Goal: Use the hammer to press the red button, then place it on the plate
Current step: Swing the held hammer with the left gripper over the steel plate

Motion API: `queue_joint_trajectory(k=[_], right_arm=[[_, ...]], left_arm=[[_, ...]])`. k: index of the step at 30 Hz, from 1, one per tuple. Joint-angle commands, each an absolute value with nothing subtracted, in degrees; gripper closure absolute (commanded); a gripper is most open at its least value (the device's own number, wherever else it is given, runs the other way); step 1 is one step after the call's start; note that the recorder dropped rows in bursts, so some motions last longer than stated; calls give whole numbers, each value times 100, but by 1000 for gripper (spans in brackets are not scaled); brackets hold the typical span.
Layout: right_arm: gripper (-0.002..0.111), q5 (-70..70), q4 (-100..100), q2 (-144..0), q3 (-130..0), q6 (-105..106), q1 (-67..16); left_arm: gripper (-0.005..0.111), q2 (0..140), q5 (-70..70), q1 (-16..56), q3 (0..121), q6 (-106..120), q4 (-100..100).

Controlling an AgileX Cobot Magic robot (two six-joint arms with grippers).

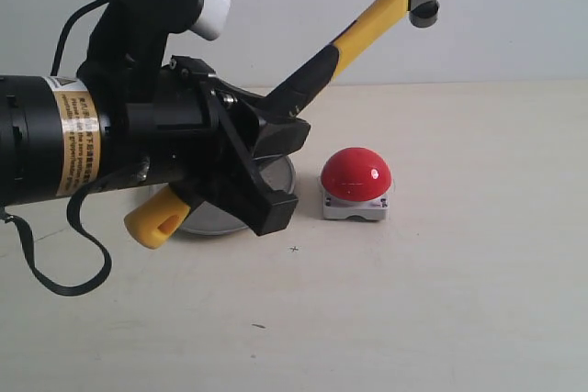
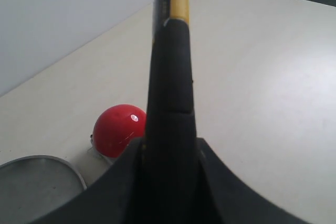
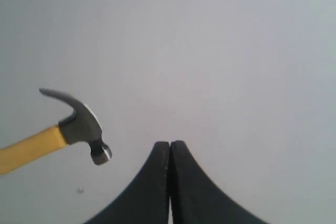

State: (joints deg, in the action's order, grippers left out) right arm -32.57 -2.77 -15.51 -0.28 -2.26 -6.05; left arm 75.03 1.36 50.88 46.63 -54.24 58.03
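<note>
Two steps left of the task, by judgement: the press and the set-down. The grasp alone is done.

1. Left end effector (image 1: pixel 262 130): jaws clamped on the black grip of the hammer (image 1: pixel 367 29), carried clear of the desk (image 1: pixel 459 319). The yellow looped end juts out behind and below the jaws. The shaft slants up and away to the dark head, which is well above the level of everything else.
2. Plate (image 1: pixel 207 225): on the desk directly under this end effector and largely hidden by it. Nothing visible on the part that shows.
3. Red button (image 1: pixel 356 174): just past the plate on the side the hammer head points to, below the shaft, well beneath the head. Not touched by the hammer.
4. Right end effector (image 3: pixel 169 148): jaws pressed together, holding nothing, aimed at the wall, with the hammer head off to one side of it.

Room: bare desk lies open beyond the button and nearer the camera. The wall stands close behind. The plate sits near the button, so a downward swing has little margin on that side.
</note>
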Motion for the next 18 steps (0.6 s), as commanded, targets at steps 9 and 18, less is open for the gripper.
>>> queue_joint_trajectory(k=[9, 18], right_arm=[[108, -2175, -284, 0, 0, 0, -601], [108, 143, 0, 0, 0, -335, -601]], left_arm=[[107, 7406, 429, 5076, 4717, -5441, 5793], [107, 7406, 545, 5076, 4717, -5600, 5788]])
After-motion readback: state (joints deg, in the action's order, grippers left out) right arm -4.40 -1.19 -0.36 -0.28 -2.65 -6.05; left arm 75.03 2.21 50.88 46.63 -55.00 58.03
